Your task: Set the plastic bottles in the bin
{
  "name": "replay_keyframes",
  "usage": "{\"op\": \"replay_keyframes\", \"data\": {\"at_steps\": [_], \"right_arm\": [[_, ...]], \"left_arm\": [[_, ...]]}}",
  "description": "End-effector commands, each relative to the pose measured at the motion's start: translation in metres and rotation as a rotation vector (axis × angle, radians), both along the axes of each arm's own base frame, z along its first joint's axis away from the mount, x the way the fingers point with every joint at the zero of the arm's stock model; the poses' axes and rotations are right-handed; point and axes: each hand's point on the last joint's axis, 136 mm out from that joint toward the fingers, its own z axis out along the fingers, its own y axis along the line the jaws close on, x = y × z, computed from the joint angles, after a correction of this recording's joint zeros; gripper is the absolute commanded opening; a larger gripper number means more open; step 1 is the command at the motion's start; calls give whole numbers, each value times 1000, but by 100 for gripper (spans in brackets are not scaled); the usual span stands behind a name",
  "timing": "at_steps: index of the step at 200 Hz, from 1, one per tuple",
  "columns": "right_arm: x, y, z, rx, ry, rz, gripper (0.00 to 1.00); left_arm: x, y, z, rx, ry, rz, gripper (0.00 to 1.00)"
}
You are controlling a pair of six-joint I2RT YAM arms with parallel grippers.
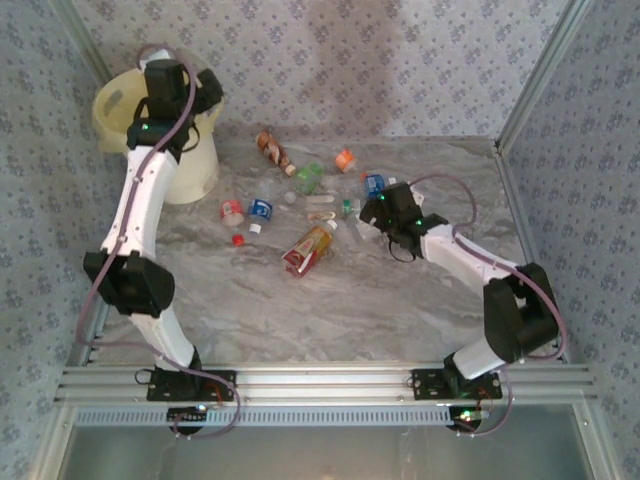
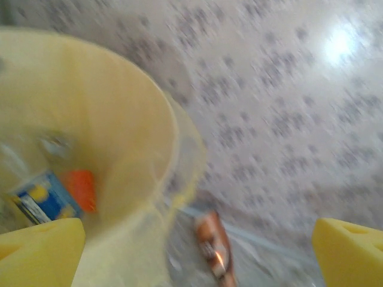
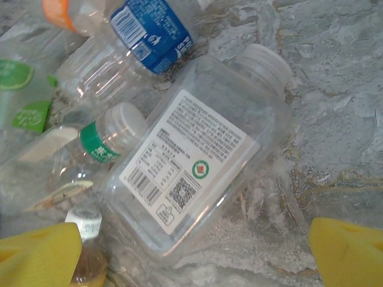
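The bin [image 1: 112, 128], a pale cream-yellow bucket, stands at the far left. My left gripper [image 1: 204, 95] hangs over its rim, open and empty. In the left wrist view the bin's inner wall [image 2: 119, 119] shows, with a blue-labelled bottle [image 2: 42, 203] and an orange piece [image 2: 81, 188] lying inside. Plastic bottles are scattered mid-table. My right gripper [image 1: 373, 212] stands open low over them. In the right wrist view a clear square bottle [image 3: 197, 155] with a white label lies between the open fingers of my right gripper [image 3: 194, 257], untouched. The left gripper [image 2: 197, 257] holds nothing.
A brown bottle [image 1: 270, 148] lies right of the bin, also blurred in the left wrist view [image 2: 212, 242]. A red-and-yellow bottle [image 1: 307, 248] lies nearer the front. Next to the square bottle lie a blue-labelled [image 3: 149, 30], a green-banded [image 3: 102, 146] and an amber bottle [image 3: 87, 254]. Patterned walls enclose the table.
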Motion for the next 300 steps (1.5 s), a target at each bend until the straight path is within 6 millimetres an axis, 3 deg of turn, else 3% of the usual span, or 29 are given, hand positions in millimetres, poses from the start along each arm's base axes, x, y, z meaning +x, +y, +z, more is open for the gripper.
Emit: {"op": "replay_keyframes", "data": {"at_steps": [1,7,42,76,112,138,195,227,253,300], "right_arm": [[-11,-12,-11,-34,141,-187,100],[-4,-8,-4,-28,142,-211,100],[6,10,-11,-53,253,-264,100],[10,15,-19,-74,354,-340,100],[11,20,-40,-32,419,-424,100],[21,35,-59,28,437,-408,100],[42,40,-73,52,385,-368,100],[44,44,-97,88,409,-347,100],[32,42,-104,77,423,-331,99],[5,36,-89,119,335,-180,89]], "left_arm": [[-31,-39,-2,-134,-38,-144,98],[-39,-47,-12,-163,-29,-166,98],[-80,-72,-76,-275,75,-226,98],[-110,-60,-112,-210,187,-189,98],[-123,-43,-121,-148,202,-146,98],[-123,-38,-126,-128,219,-133,98],[-121,-41,-145,-123,277,-142,98],[-120,-43,-152,-126,296,-148,98],[-121,-46,-152,-134,303,-164,98],[-124,-47,-151,-131,306,-169,98]]}}
